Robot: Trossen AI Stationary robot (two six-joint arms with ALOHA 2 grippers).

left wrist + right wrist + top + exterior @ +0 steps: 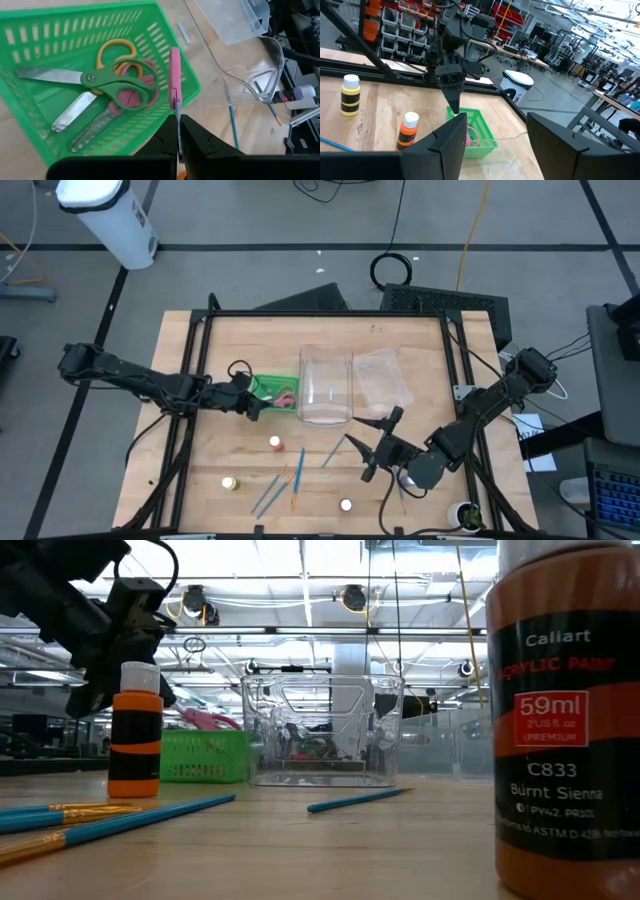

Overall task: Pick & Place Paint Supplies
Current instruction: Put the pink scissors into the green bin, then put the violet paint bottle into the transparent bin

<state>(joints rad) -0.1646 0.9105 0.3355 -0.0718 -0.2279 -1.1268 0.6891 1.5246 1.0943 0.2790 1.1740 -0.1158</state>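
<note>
Left wrist view tells me most: my left gripper [179, 142] is pinched on pink scissors [175, 75], held by the blades with the handle hanging over the rim of the green basket [30, 30], long axis running straight out from the fingers. Green-handled scissors [117, 87] and an orange-handled pair [117, 50] already lie inside. Outside it, I judge, remain the brushes [298, 470] and paint bottles [274, 443]. My right gripper [378, 446] hovers spread and empty by the clear tub [326, 385].
</note>
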